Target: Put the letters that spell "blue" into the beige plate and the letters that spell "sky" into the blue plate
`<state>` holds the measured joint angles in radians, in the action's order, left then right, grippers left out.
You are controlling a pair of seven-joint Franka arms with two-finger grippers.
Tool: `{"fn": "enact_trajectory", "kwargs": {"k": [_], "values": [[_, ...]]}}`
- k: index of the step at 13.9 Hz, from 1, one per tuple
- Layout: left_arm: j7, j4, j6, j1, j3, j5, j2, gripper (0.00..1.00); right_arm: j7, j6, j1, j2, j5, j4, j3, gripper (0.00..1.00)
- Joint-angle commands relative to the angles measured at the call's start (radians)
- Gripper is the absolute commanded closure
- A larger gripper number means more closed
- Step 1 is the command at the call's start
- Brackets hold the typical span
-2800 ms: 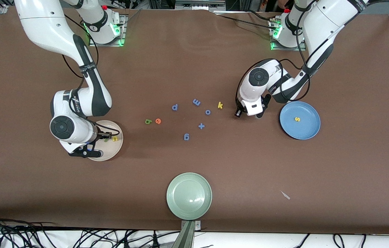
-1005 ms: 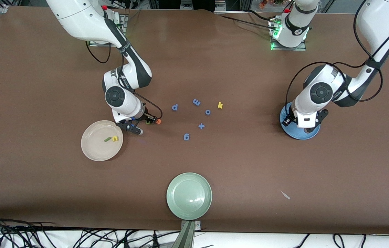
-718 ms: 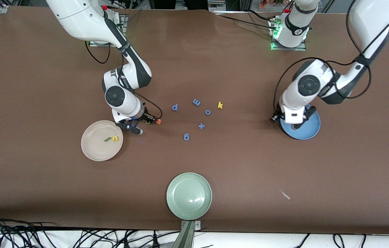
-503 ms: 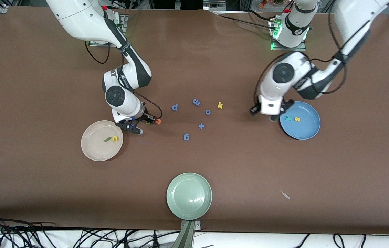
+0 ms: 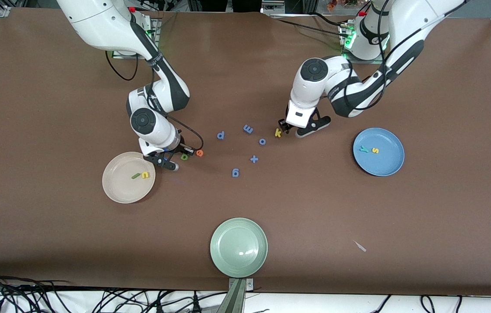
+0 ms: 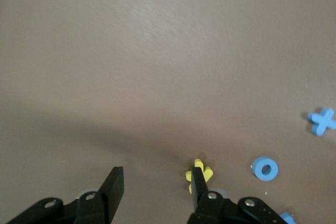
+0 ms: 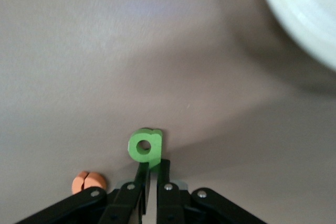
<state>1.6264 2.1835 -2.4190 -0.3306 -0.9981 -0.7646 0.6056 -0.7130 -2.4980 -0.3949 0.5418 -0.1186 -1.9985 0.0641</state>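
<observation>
My right gripper [image 5: 180, 154] [image 7: 152, 169] is shut on the stem of the green b [image 5: 184, 157] [image 7: 146, 148], low over the table between the orange e [image 5: 200, 152] [image 7: 88, 182] and the beige plate [image 5: 117, 189] [image 7: 299, 19]. That plate holds the dark green l [image 5: 135, 176] and yellow u [image 5: 144, 174]. My left gripper [image 5: 284, 127] [image 6: 155, 182] is open and low, one finger above the yellow k [image 5: 277, 132] [image 6: 203, 171], which lies outside the gap. The blue plate [image 5: 386, 165] holds the teal y [image 5: 363, 148] and yellow s [image 5: 375, 150].
Blue letters lie mid-table: d [image 5: 220, 135], m [image 5: 248, 128], o [image 5: 262, 141] [image 6: 265, 169], x [image 5: 253, 159] [image 6: 321, 121] and a 6 shape [image 5: 235, 173]. A pale green plate [image 5: 238, 247] stands nearest the front camera. A small pale scrap [image 5: 360, 246] lies toward the left arm's end.
My left arm left the teal y in the blue plate and swung over to the yellow k. My right gripper closed on the green b and drew it slightly toward the beige plate.
</observation>
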Motion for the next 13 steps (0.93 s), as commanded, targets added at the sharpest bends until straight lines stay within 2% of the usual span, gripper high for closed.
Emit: {"fn": "enact_trajectory", "kwargs": {"k": [1, 4, 7, 9, 10, 11, 12, 13], "values": [[-0.022, -0.057, -0.014, 0.01, 0.007, -0.135, 0.118, 0.4, 0.07, 0.114, 0.001, -0.034, 0.011, 0.045, -0.041, 0.95], [-0.152, -0.057, -0.012, 0.025, 0.007, -0.173, 0.123, 0.39, 0.116, 0.204, 0.004, -0.039, 0.013, 0.105, -0.07, 0.98], [-0.304, -0.065, -0.012, 0.068, 0.022, -0.176, 0.123, 0.38, 0.283, 0.35, 0.007, -0.04, 0.013, 0.19, -0.156, 0.98], [-0.382, -0.067, -0.012, 0.074, 0.033, -0.176, 0.125, 0.38, 0.371, 0.358, 0.014, -0.034, 0.011, 0.188, -0.194, 0.97], [-0.423, -0.067, -0.012, 0.074, 0.042, -0.174, 0.125, 0.38, 0.392, 0.357, 0.016, -0.031, 0.011, 0.184, -0.205, 0.94], [-0.456, -0.068, -0.012, 0.074, 0.049, -0.168, 0.125, 0.39, 0.397, 0.357, 0.018, -0.03, 0.011, 0.182, -0.205, 0.79], [-0.48, -0.068, -0.012, 0.074, 0.059, -0.168, 0.125, 0.39, 0.402, 0.357, 0.025, -0.028, 0.011, 0.182, -0.205, 0.58], [-0.499, -0.068, -0.012, 0.074, 0.061, -0.167, 0.128, 0.4, 0.402, 0.357, 0.025, -0.028, 0.011, 0.182, -0.205, 0.45]]}}
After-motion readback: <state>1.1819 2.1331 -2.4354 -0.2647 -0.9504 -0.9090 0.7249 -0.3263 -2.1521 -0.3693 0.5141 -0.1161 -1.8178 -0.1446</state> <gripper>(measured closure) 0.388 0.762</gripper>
